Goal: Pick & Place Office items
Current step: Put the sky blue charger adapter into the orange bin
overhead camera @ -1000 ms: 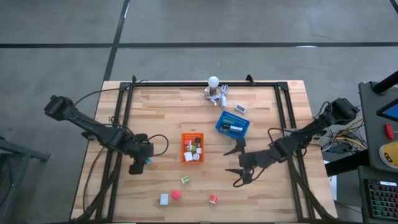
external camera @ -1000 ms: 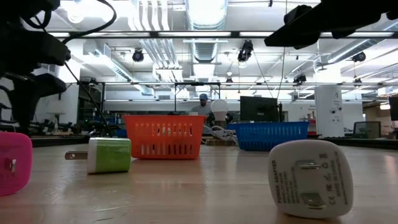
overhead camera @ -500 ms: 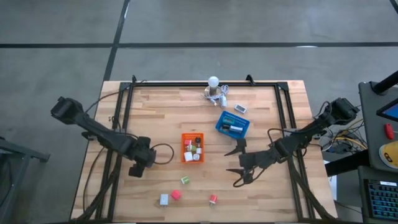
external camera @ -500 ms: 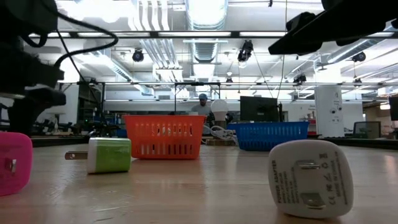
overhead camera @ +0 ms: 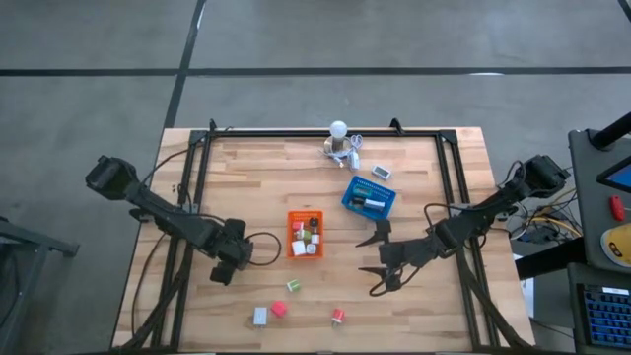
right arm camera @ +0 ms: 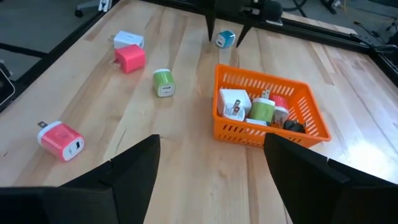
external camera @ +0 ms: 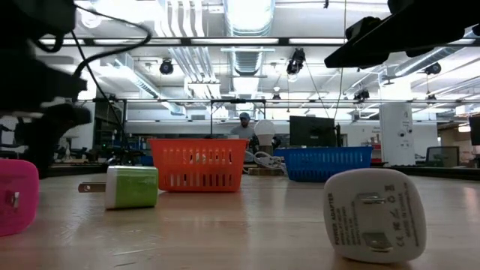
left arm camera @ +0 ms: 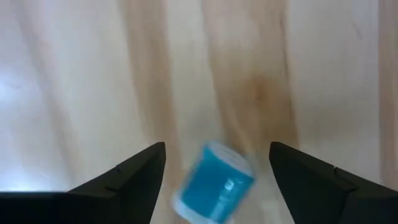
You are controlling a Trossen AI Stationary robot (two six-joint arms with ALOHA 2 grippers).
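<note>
left fingers [left arm camera: 214,168] spread, straddling teal charger [left arm camera: 214,190] | right fingers [right arm camera: 211,158] spread, empty, waiting | risk: I'm closing off-centre, charger squirting away across tabletop [left arm camera: 74,93]

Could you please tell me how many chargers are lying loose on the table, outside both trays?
5: a teal charger between the left gripper's open fingers, a green, a pink, a white and a red one. None seems hidden.

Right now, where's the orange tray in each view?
High view: orange tray at mid-table, between the arms.
Low view: tray left of centre, behind the green charger.
Left wrist view: not in it.
Right wrist view: tray right of centre.
Shared landmark: the green charger.
</note>
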